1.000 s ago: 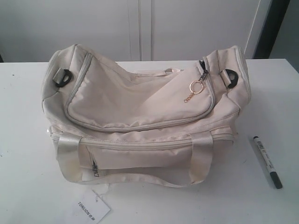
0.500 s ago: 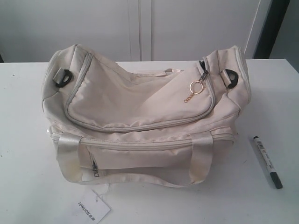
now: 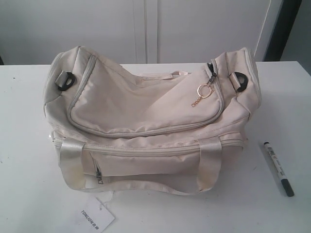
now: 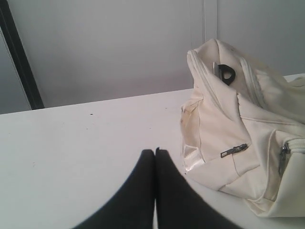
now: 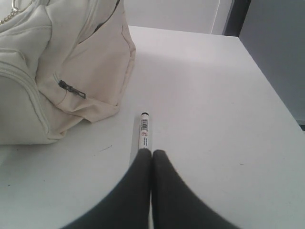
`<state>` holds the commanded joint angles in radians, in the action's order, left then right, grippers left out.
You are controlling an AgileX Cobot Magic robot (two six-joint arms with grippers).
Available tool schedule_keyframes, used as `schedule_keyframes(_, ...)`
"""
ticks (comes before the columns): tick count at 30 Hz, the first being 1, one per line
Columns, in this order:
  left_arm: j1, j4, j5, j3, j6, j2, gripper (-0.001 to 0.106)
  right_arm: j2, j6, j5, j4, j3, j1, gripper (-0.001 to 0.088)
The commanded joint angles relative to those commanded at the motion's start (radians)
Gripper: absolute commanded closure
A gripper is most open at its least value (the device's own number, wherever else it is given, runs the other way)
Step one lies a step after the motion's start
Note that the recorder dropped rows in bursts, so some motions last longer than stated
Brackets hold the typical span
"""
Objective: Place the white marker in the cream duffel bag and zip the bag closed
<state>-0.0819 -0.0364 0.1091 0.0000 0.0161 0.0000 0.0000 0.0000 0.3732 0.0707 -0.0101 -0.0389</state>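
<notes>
The cream duffel bag (image 3: 146, 111) sits mid-desk (image 3: 29, 204). The white marker (image 3: 278, 168) lies apart from it near the right edge, on bare surface. The left gripper (image 4: 155, 151) and right gripper (image 5: 151, 152) are both closed and empty.

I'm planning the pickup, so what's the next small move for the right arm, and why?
Probably open the right gripper. Its jaws are shut, and the white marker lies on the table just ahead of it, beside the cream duffel bag and not yet held. The jaws would likely need to open before any grasp.
</notes>
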Motion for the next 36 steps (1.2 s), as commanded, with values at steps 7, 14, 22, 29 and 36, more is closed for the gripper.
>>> schedule_keyframes(7,0.0,-0.012,0.1,0.0,-0.023,0.0,0.105,0.0,0.0,0.0,0.0,0.0,0.0,0.0868)
schedule_keyframes(14,0.0,-0.014,-0.075,-0.098,-0.046,0.0,0.105,0.0,0.0,0.0,0.0,0.0,0.0,0.0868)
schedule_keyframes(22,0.0,-0.014,-0.333,-0.278,-0.039,0.04,0.105,0.0,0.0,0.0,0.0,0.0,0.0,0.0868)
schedule_keyframes(29,0.0,-0.014,-0.504,-0.391,-0.034,0.181,0.105,0.0,0.0,0.0,0.0,0.0,0.0,0.0868)
schedule_keyframes(36,0.0,-0.014,-0.548,-0.431,-0.016,0.275,0.105,0.0,0.0,0.0,0.0,0.0,0.0,0.0868)
